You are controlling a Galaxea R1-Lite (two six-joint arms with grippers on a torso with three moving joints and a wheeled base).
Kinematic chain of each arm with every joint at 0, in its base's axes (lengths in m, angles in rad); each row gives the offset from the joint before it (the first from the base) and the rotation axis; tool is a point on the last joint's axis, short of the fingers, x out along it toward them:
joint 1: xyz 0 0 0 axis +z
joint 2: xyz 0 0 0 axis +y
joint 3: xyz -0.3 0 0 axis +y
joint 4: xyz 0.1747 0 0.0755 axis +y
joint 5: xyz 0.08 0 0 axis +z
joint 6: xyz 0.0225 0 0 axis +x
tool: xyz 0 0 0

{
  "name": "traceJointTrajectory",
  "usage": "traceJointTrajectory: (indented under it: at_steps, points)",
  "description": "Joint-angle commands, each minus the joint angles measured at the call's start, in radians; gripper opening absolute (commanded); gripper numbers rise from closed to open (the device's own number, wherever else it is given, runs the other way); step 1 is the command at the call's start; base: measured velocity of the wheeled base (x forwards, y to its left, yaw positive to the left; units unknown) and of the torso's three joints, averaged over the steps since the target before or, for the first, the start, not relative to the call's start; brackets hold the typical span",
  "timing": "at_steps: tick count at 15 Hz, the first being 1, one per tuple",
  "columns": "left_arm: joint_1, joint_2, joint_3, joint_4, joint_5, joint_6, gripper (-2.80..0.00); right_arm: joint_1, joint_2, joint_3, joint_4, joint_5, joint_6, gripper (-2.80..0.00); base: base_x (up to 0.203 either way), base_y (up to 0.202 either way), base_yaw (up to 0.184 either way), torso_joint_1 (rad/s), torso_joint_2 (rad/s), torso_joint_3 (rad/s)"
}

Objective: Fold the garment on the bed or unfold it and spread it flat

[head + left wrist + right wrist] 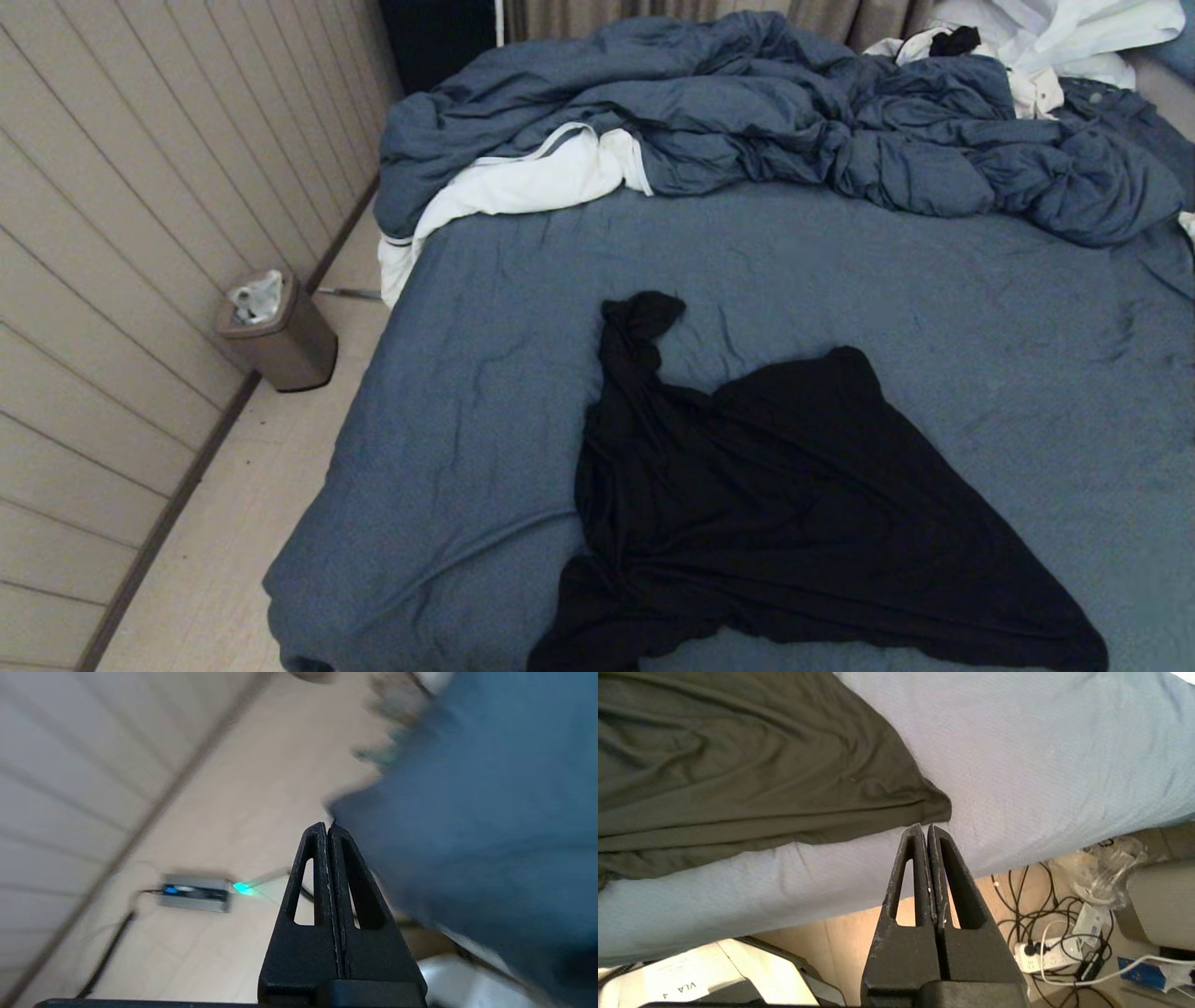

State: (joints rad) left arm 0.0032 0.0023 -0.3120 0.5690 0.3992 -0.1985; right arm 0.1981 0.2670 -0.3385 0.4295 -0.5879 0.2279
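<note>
Two tools are hanging empty at the near edge of the bed, neither visible in the head view. My left tool is showing at the centre of its own wrist view with its fingers pressed together on nothing, over the floor just off a corner of the bed. My right tool is likewise at the centre of its wrist view, fingers together and empty, its tips just short of a pointed corner of the garment.

That garment is lying in the lower centre of the head view, partly spread but skewed: one end is twisted into a knot toward mid-frame, and the lower left part is bunched at the bed's near edge. No print is showing.

I am judging the step in hand to be the opening grasp for spreading. To do it well, I am planning to part both tools before descending, pinch a single layer at the two near corners, and pull them apart evenly. Catching the sheet along with the knit is the main risk.
</note>
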Motion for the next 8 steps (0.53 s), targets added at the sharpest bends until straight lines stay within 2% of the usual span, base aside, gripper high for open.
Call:
traceJointTrajectory:
  at_steps: [1, 3, 4, 5, 8]
  points:
    - [0.0, -0.002, 0.013, 0.006, -0.098, 0.014, -2.8, -0.048, 0.017, -0.046, 0.038, 0.015, 0.0, -2.8, 0.0, 0.0, 0.0, 0.0, 0.0, 0.0]
    - [0.0, -0.002, 0.013, -0.004, -0.206, 0.026, -2.8, -0.161, 0.034, -0.086, 0.078, 0.092, -0.002, -2.8, 0.0, 0.0, 0.0, 0.0, 0.0, 0.0]
    - [-0.001, -0.002, 0.014, -0.01, -0.237, 0.027, -2.8, -0.216, 0.03, -0.09, 0.088, 0.147, -0.005, -2.8, 0.0, 0.0, 0.0, 0.0, 0.0, 0.0]
    - [0.0, -0.002, 0.017, -0.011, -0.241, 0.033, -2.8, -0.255, 0.017, -0.071, 0.09, 0.205, -0.002, -2.8, 0.0, 0.0, 0.0, 0.0, 0.0, 0.0]
    - [0.0, -0.002, 0.019, -0.011, -0.258, 0.13, -2.8, -0.229, -0.024, -0.081, 0.082, 0.246, -0.016, -2.8, 0.0, 0.0, 0.0, 0.0, 0.0, 0.0]
